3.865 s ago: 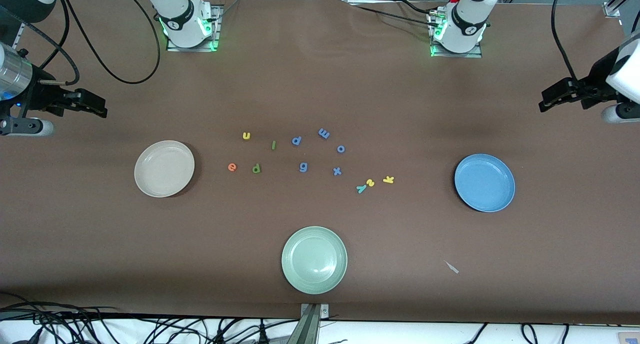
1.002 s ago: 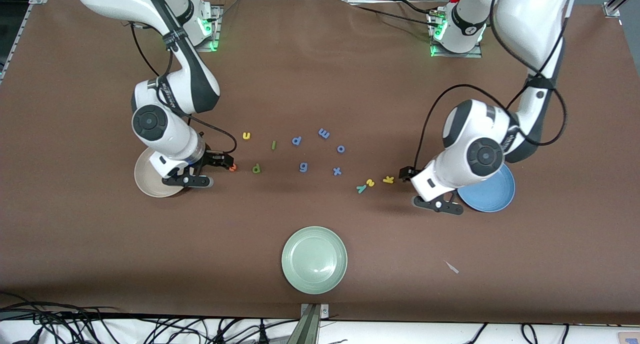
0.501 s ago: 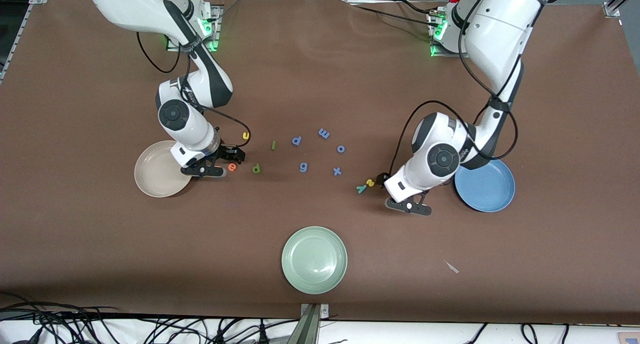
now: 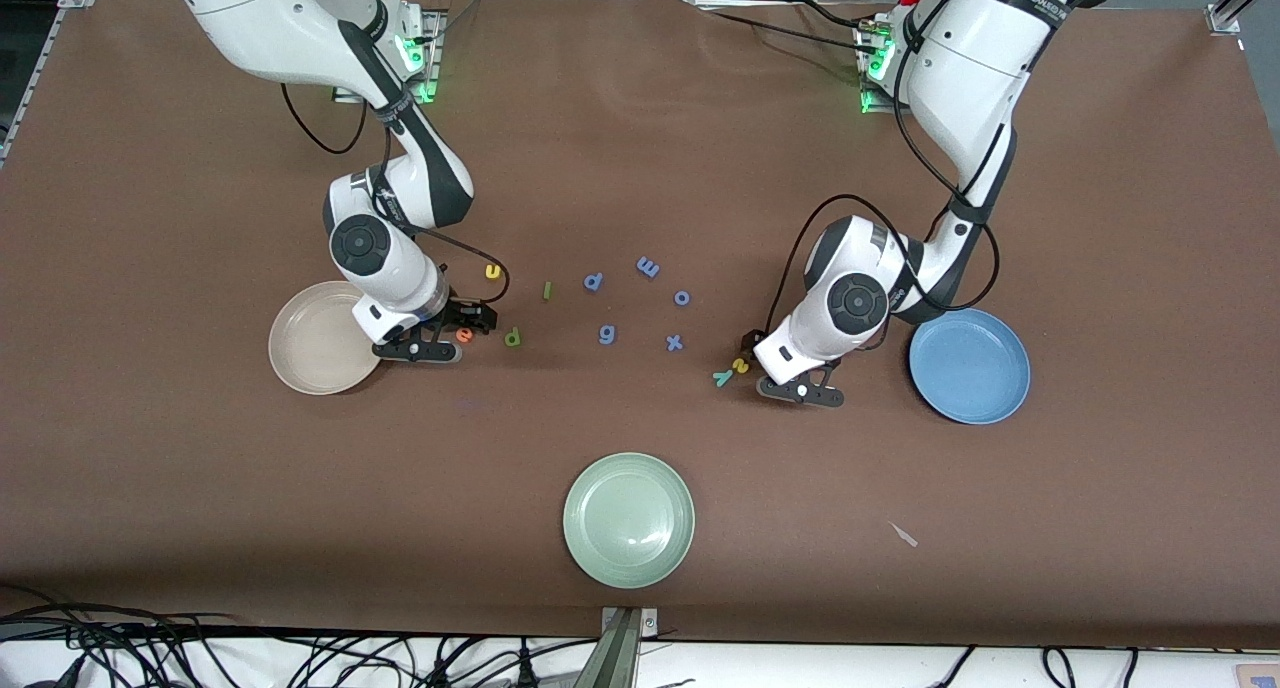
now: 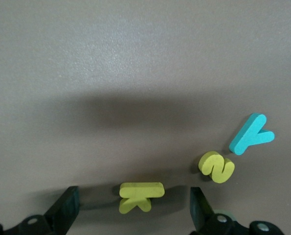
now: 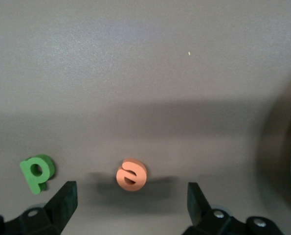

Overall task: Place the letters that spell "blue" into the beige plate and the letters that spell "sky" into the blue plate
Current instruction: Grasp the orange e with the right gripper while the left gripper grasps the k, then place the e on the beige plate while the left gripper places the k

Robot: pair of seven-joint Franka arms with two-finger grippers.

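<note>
The orange "e" (image 6: 131, 175) lies flat between the fingers of my open right gripper (image 6: 130, 203), which is low over it (image 4: 466, 326) beside the beige plate (image 4: 310, 353). The dark green "b" (image 4: 512, 338), light-green "l" (image 4: 547, 290) and yellow "u" (image 4: 492, 271) lie close by. My open left gripper (image 5: 134, 208) straddles the yellow "k" (image 5: 138, 196) without touching it; the arm hides this letter in the front view. Beside it are the yellow "s" (image 5: 216, 167) and teal "y" (image 5: 251, 134). The blue plate (image 4: 970, 366) sits empty toward the left arm's end.
Several blue letters (image 4: 607, 334) are scattered mid-table between the two groups. A pale green plate (image 4: 628, 520) stands nearer the front camera. A small scrap (image 4: 904, 535) lies on the brown cloth near it.
Both arms have swung in from the table ends and come down. The right gripper now brackets the "e", and the left gripper has moved over the "k", hiding it in the front view.
</note>
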